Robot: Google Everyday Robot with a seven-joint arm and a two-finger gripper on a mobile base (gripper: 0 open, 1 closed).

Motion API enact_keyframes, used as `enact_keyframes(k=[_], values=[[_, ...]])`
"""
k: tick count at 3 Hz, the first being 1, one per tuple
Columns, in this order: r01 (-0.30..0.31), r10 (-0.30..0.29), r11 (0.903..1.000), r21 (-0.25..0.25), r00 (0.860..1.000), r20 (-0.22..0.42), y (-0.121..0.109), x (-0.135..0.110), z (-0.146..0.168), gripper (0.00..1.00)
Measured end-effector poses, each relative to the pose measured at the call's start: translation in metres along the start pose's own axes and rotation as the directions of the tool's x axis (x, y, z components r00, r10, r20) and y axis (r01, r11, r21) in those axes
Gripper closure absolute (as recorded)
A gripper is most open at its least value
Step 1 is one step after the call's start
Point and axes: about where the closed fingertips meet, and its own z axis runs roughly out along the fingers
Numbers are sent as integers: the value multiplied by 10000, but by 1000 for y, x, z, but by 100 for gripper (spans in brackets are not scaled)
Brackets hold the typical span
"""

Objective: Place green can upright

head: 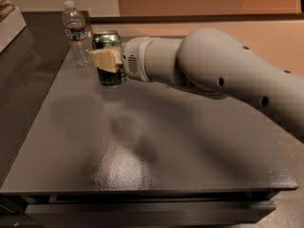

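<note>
The green can (113, 75) is held upright above the dark grey table (142, 146) near its far left corner, silver pull-tab top facing up. My gripper (108, 57) reaches in from the right and is closed around the can's middle. One tan finger pad (104, 60) lies across the can's front and the other finger is hidden behind the can. The can's base is in the air above the tabletop.
A clear plastic water bottle (76, 32) stands upright just left of and behind the can, close to the gripper. A white box (9, 25) sits at the far left on a lower surface. My large grey arm (218, 75) spans the right half of the table.
</note>
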Motion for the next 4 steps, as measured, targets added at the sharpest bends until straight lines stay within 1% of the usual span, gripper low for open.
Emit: enact_keyframes(k=[1, 2, 3, 4], values=[[161, -137, 9993, -335, 9974, 714, -12, 16, -6, 100], [713, -624, 9948, -730, 9912, 1165, -6, 30, -6, 100], [1174, -1029, 9884, -960, 9842, 1442, -2, 40, -5, 100], [1515, -1324, 9823, -1101, 9775, 1642, 1, 45, -5, 100]])
